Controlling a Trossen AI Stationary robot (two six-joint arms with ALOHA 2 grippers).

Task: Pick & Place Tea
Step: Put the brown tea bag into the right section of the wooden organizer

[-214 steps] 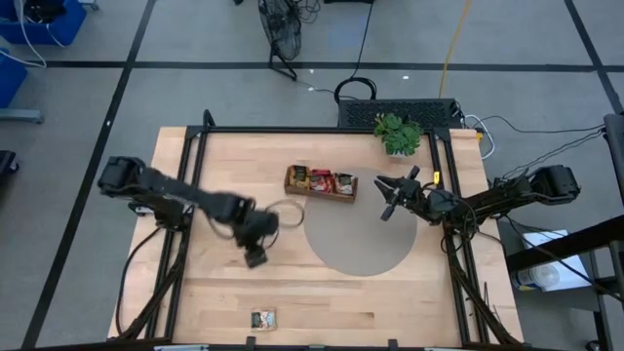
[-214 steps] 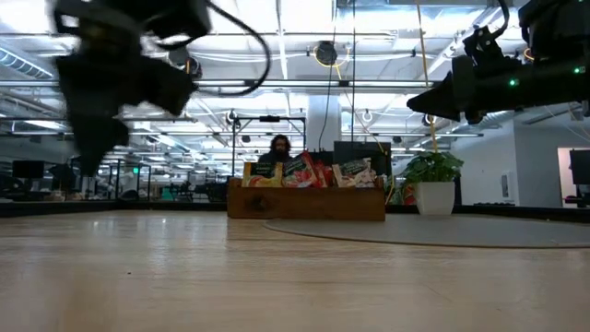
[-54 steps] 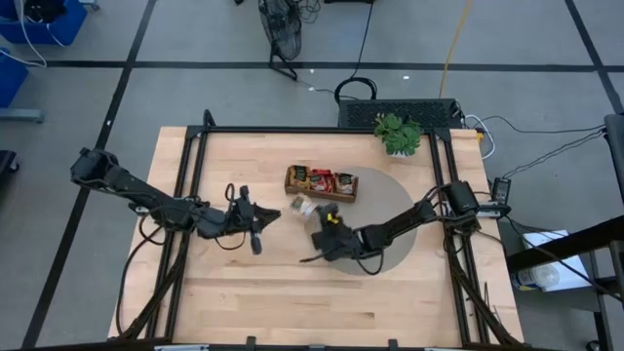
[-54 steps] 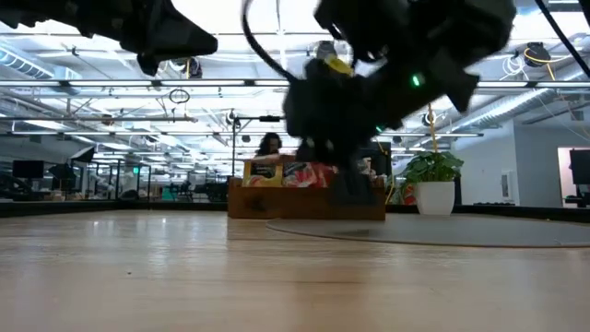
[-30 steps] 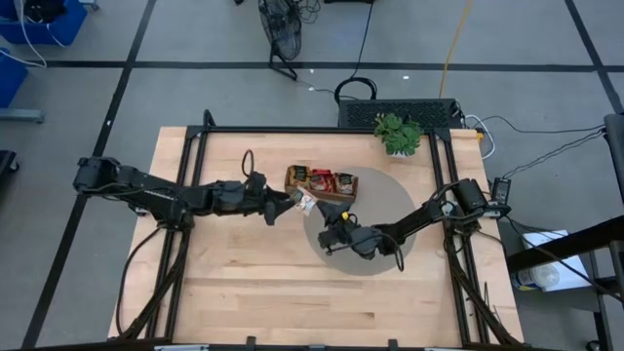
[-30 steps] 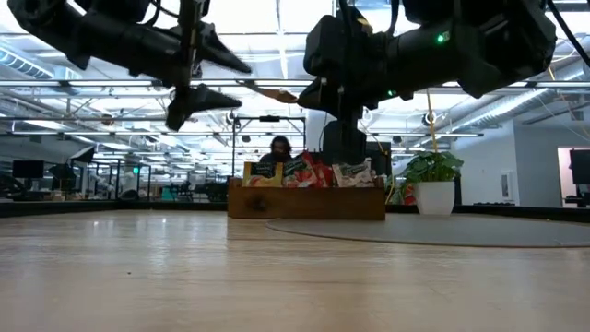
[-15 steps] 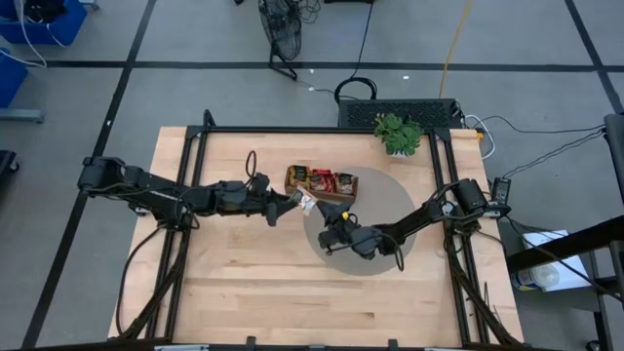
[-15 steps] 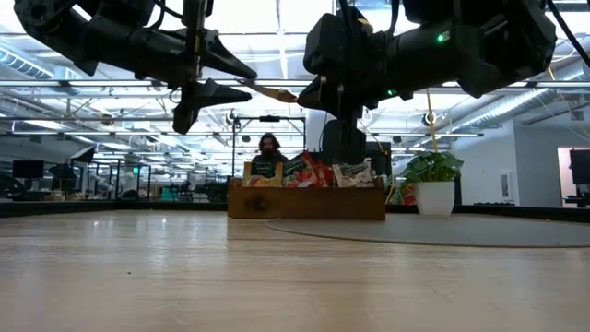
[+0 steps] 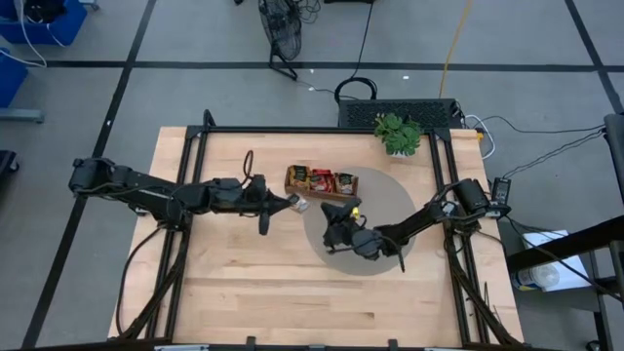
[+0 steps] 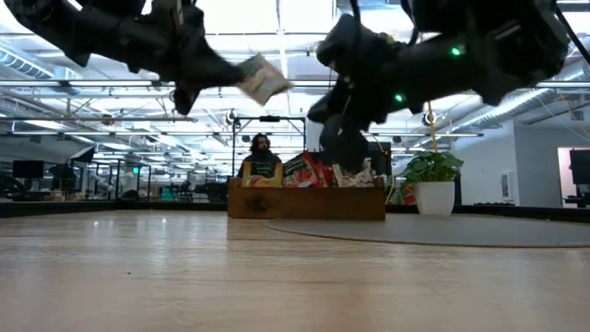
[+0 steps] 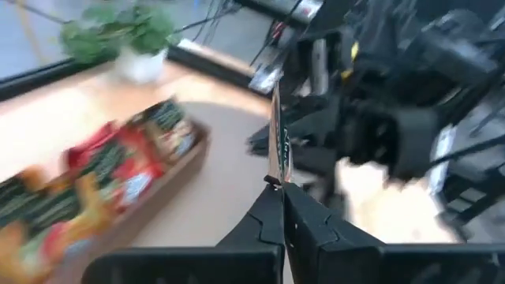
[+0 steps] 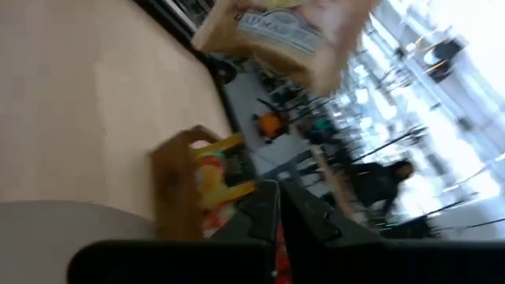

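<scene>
- The left gripper [image 9: 289,203] is pinched tight on 1 tea sachet [image 9: 300,205]. In the left wrist view the sachet [image 11: 278,150] stands up thin from the closed tips.
- It holds the sachet up in the air, off the counter [image 9: 244,292], just beside the near left end of the wooden tray [image 9: 320,183]. In the low view the sachet [image 10: 262,77] hangs high, tilted.
- The right gripper [image 9: 336,210] is close by, over the round grey mat [image 9: 375,255]. Its fingers are shut and I see nothing in them.
- In the right wrist view the sachet [image 12: 293,31] shows across from the right gripper, a little apart from it.
- The tray already has many sachets [image 9: 322,180] in it, red, green and yellow ones.
- I think the job is in the middle: this sachet is picked up but not put down yet.
- What is left, I guess, is to carry it over the tray and drop it in a slot.
- I see no other loose sachets on the counter.
- A small potted plant [image 9: 398,134] stands at the far edge.
</scene>
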